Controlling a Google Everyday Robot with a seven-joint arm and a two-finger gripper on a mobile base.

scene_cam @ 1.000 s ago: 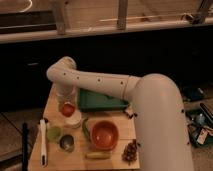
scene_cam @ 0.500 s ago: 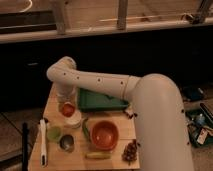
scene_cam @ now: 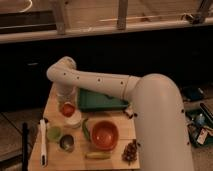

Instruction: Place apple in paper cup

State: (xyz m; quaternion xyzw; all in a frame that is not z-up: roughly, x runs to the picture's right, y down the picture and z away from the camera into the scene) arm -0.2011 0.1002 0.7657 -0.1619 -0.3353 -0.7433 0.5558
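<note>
The apple (scene_cam: 67, 109) is small, round and red-orange. It sits at my gripper (scene_cam: 67, 103), which hangs down from the white arm over the left side of the wooden table (scene_cam: 120, 140). The paper cup (scene_cam: 73, 119), short, wide and white-cream, stands directly under and just right of the apple. Whether the apple is above the cup's rim, at it or partly inside the cup, I cannot tell.
A large orange-red bowl (scene_cam: 104, 134) stands mid-table. A small light-green cup (scene_cam: 54, 133) and a small grey metal cup (scene_cam: 66, 143) stand front left. A green tray (scene_cam: 100, 101) lies at the back. A white utensil (scene_cam: 42, 142), a yellow-green item (scene_cam: 98, 155) and a brown cluster (scene_cam: 130, 151) lie near the front.
</note>
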